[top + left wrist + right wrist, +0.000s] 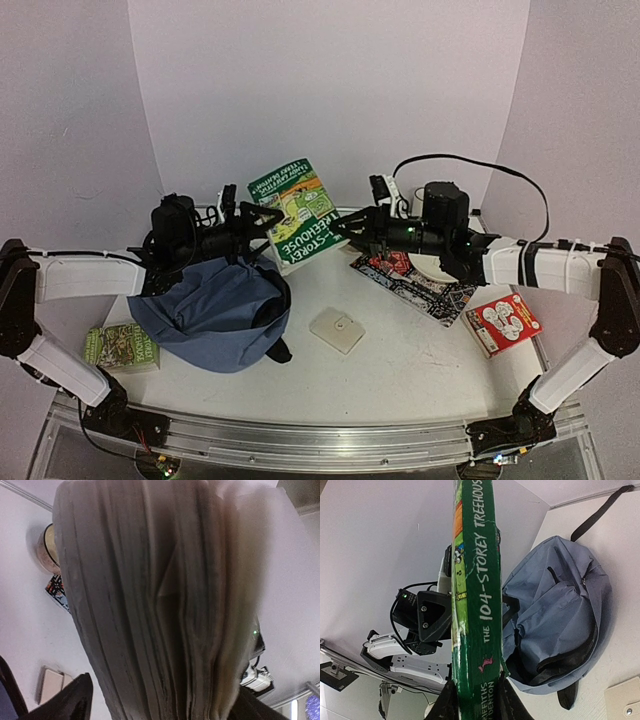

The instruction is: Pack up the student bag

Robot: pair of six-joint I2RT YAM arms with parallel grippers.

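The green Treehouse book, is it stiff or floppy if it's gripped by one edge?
The green Treehouse book looks like a thick paperback, so probably fairly stiff near the spine yet bendy at the open edge. Its pages fan apart in the left wrist view, so they may splay under a loose grip.

The left arm (75, 278) and right arm (545, 265) have white shells between black joints. A black cable (500, 172) arcs at the upper right, and small green lights dot the right wrist. The left gripper (266, 222) is black, and its finger (432, 615) shows two screws.
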